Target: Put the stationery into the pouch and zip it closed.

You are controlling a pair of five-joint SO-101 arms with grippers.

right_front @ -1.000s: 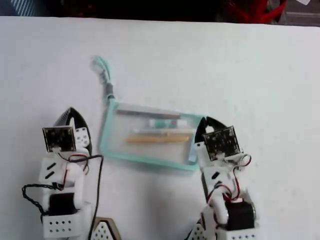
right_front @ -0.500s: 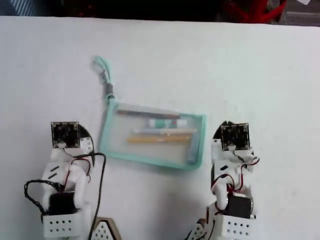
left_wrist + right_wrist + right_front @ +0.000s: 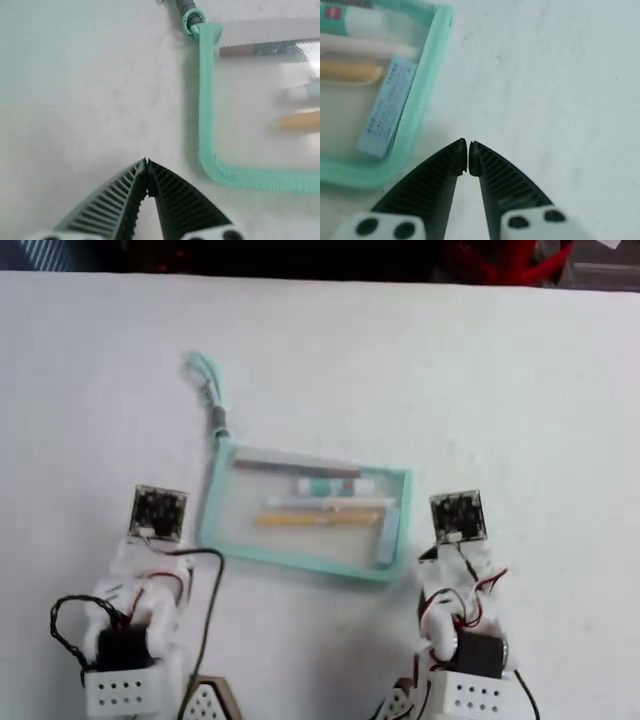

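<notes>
Left gripper point(image 3: 146, 167): jaws closed, tips meeting. Right gripper point(image 3: 468, 150): jaws closed likewise. Left arm point(image 3: 140, 585) and right arm point(image 3: 458, 590) sit folded near their bases.

Blurry pouch point(image 3: 205, 110) contents, perhaps pens point(image 3: 300, 120)

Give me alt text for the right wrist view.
The right end effector, shut, points at the white table beside the corner of a clear pouch with a green edge, holding a small blue block and a yellow pencil.
</notes>
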